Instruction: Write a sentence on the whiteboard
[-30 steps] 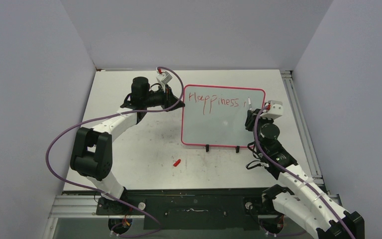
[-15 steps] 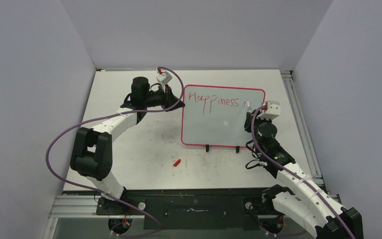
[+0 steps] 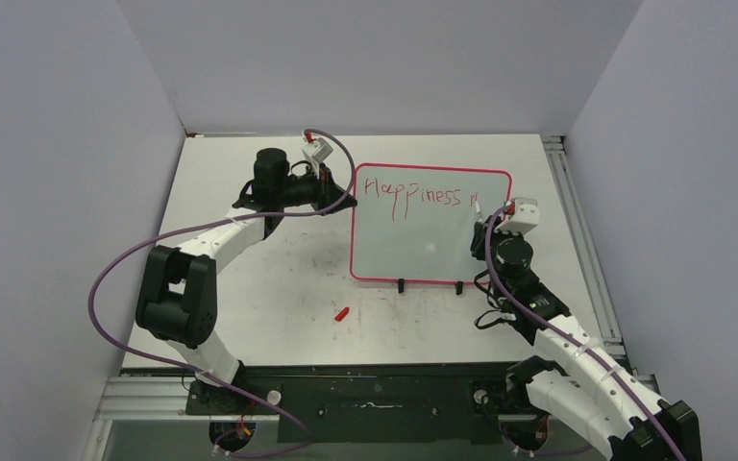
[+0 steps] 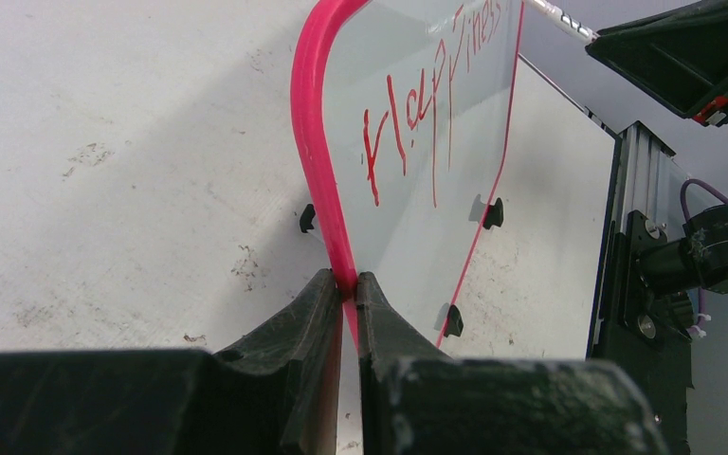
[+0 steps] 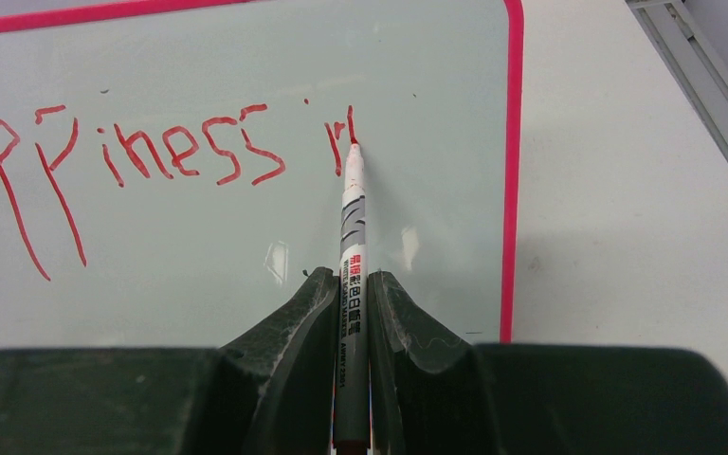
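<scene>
red sentence (image 5: 180, 156), pink-rimmed whiteboard (image 3: 413, 245)

The white worktop (image 3: 250, 279) is scuffed, with dark smudges (image 3: 300, 261) scattered over its middle, and a metal rail (image 3: 586, 250) runs along its right edge. The whiteboard (image 3: 423, 245) sits on it right of centre and toward the far side, with two black clip feet (image 3: 401, 284) showing at its near rim. A small red cap-like piece (image 3: 342, 313) lies alone on the bare surface, nearer than the board and to its left, apart from it.
</scene>
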You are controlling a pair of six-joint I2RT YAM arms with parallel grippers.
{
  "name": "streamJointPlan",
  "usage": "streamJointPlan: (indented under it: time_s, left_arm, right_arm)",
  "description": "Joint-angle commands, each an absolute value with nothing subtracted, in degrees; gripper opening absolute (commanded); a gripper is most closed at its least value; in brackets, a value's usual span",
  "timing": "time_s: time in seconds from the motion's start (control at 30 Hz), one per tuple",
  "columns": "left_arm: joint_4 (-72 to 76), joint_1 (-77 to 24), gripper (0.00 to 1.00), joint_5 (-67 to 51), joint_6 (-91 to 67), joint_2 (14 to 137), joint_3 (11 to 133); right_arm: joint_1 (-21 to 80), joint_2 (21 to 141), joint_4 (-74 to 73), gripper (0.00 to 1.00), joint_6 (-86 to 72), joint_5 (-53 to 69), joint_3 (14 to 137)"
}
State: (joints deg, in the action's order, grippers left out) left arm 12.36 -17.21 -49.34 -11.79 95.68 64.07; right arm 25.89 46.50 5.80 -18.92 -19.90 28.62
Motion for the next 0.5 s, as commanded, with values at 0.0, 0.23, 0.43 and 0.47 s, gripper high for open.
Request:
streamJointPlan:
  time_s: [0.0, 0.23, 0.43, 0.47]
  left_arm:
    - [15.20, -17.05, 0.00, -49.97, -10.99, 92.02, 65.33]
    - [15.21, -17.05, 0.00, -49.96, -10.99, 91.83, 65.22]
    - [15.20, -17.05, 0.00, -49.93, -10.90, 91.90, 65.26]
    - [15.20, -17.05, 0.00, -49.99, -10.90, 91.92, 65.22]
  right_arm:
    - [25.58, 44.75, 3.30, 0.05, -20.46, -18.54, 27.52]
    - [25.57, 44.38, 3.63, 0.05, -20.71, -18.43, 26.98]
    - [25.60, 44.13, 6.78, 0.05, -19.45, -19.43, 27.32]
    - [25.58, 44.24, 7.55, 0.05, -19.22, -19.49, 27.33]
